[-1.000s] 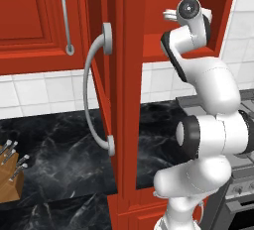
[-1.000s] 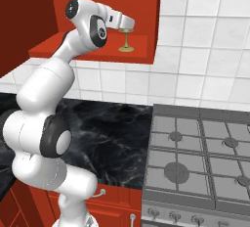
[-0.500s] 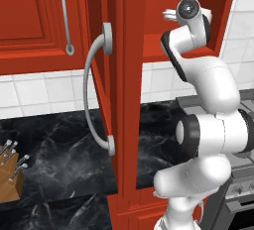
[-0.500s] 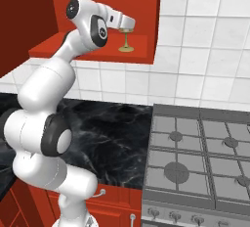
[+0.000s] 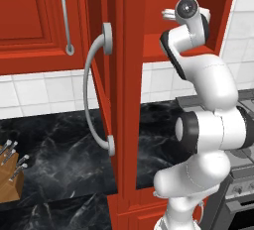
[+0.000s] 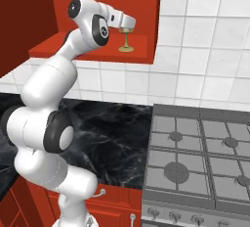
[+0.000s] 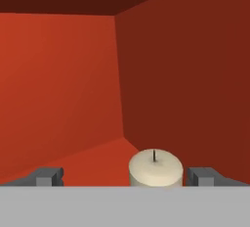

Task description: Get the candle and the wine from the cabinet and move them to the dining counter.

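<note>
Left base view: 1 red wooden wall cabinet (image 5: pixel 149 50) stands open, its raised-panel door edge-on toward the camera and carrying 1 long curved silver bar handle (image 5: pixel 94 90). 1 closed red neighbour door (image 5: pixel 30 21) carries 1 shorter silver handle (image 5: pixel 65 20). 1 white jointed arm (image 5: pixel 208 125) rises into the cabinet opening. Below lie a black marble worktop with white veining (image 5: pixel 59 144) and 1 wooden knife block (image 5: pixel 10 182).

Right base view: 1 short cream-white candle in a brass-gold stemmed candlestick with a round foot (image 6: pixel 126 42) stands upright on the red cabinet shelf. The two-finger gripper (image 6: pixel 128 24) sits at the candle's top. 1 grey gas hob (image 6: pixel 200 157) adjoins the worktop; white square tiles (image 6: pixel 195 50) cover the wall.

Hand view: the round candle top with its dark wick lies between the 2 dark finger tips (image 7: pixel 49 176), nearer the right one. The jaws stand wide apart, with a gap on each side, holding nothing. Smooth red panels form the cabinet interior
</note>
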Robot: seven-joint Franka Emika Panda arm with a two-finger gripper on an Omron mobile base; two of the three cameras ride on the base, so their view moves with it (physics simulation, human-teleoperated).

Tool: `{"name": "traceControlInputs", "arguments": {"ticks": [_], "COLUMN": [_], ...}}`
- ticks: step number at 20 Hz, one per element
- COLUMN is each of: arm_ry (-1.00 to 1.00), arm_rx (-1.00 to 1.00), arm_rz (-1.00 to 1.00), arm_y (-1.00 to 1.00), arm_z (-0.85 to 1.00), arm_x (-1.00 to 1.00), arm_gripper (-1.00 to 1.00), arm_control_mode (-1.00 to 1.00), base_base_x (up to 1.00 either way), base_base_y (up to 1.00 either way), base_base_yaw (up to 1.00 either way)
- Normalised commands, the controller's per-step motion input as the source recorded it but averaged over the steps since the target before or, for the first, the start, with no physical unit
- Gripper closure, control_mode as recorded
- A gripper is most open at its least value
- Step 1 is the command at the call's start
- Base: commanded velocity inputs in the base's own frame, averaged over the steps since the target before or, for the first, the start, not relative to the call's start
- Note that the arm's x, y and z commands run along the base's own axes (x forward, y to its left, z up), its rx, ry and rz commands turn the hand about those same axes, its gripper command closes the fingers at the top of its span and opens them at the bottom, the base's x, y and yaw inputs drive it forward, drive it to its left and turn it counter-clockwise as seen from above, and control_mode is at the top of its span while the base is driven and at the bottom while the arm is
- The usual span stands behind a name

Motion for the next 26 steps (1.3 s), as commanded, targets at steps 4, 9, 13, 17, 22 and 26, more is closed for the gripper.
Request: {"name": "traceControlInputs", "arguments": {"ticks": [4,9,13,17,22,26], "arm_ry": [0.0,0.0,0.0,0.0,0.0,0.0], "arm_rx": [0.0,0.0,0.0,0.0,0.0,0.0], "arm_rz": [0.0,0.0,0.0,0.0,0.0,0.0], "arm_y": [0.0,0.0,0.0,0.0,0.0,0.0], "arm_z": [0.0,0.0,0.0,0.0,0.0,0.0], "arm_x": [0.07,0.01,0.0,0.0,0.0,0.0], "arm_gripper": [-1.0,-1.0,-1.0,-1.0,-1.0,1.0], "arm_control_mode": [-1.0,-1.0,-1.0,-1.0,-1.0,-1.0], "base_base_x": [0.0,0.0,0.0,0.0,0.0,0.0], "base_base_y": [0.0,0.0,0.0,0.0,0.0,0.0], "base_base_yaw": [0.0,0.0,0.0,0.0,0.0,0.0]}}
